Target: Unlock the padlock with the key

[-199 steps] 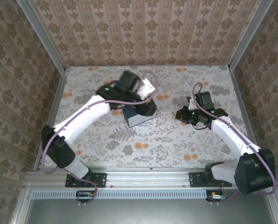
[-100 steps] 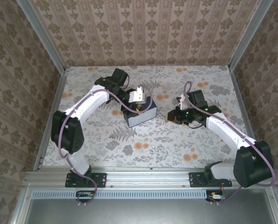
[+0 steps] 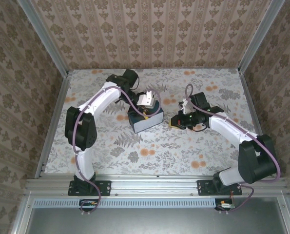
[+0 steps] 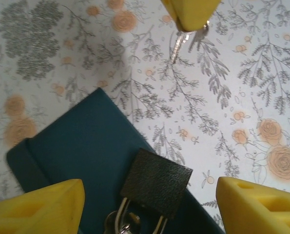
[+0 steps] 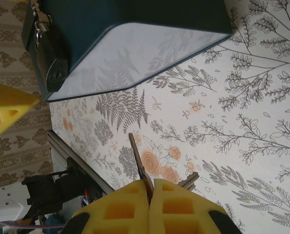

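1. The small metal padlock sits at the clasp end of the dark blue rectangular box. Its shiny loops stick out from its black textured body.
2. The left gripper hovers over that end with its yellow jaws spread wide, one on each side, touching nothing.
3. The right gripper has its jaws closed on the thin silver key. It pinches the key by the head, and the blade points out over the floral-print surface near the box.
4. I judge the padlock hard and dense. It probably dangles loose and would swing away from a push, so it is best clamped across its flat sides.
5. The key is stiff but slim, and it may pivot in the soft pads.
6. The box looks light and may slide.
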You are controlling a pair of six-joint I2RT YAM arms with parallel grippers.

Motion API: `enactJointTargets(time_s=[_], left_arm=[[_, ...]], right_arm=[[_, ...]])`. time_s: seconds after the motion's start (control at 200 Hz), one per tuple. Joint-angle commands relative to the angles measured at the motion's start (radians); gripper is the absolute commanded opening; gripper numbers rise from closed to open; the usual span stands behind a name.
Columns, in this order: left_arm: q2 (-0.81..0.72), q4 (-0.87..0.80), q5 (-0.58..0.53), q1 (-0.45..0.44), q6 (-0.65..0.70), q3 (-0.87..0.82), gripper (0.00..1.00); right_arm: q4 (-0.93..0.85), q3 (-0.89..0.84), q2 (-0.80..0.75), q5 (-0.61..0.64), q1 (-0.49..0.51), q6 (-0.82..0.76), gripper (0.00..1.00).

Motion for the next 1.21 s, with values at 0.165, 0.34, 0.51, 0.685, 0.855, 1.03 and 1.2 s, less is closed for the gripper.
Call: enactJointTargets(time_s=[0.165, 0.34, 0.51, 0.685, 0.855, 1.03, 1.2], left_arm=[[0.060, -0.054, 0.031, -0.022, 0.042, 0.040, 0.69], [0.093, -0.085, 0.029, -0.025, 0.045, 0.078, 0.66], [0.092, -0.127, 0.035, -0.028, 0.059, 0.100, 0.61], [0.089, -0.118, 0.010, -0.031, 0.052, 0.078, 0.55], [0.070, -0.069, 0.000, -0.036, 0.037, 0.035, 0.47], [0.072, -0.056, -0.009, -0.043, 0.024, 0.030, 0.39], [0.073, -0.043, -0.019, -0.050, 0.010, 0.022, 0.34]], right_arm=[[0.002, 0.057, -0.004, -0.080, 0.013, -0.026, 0.00], [0.007, 0.054, -0.006, -0.079, 0.016, -0.024, 0.00], [0.014, 0.045, 0.003, -0.077, 0.019, -0.023, 0.00], [0.026, 0.044, 0.010, -0.077, 0.022, -0.022, 0.00], [0.035, 0.042, 0.016, -0.074, 0.024, -0.017, 0.00], [0.057, 0.043, 0.020, -0.099, 0.030, -0.013, 0.00], [0.115, 0.048, 0.039, -0.124, 0.031, 0.041, 0.00]])
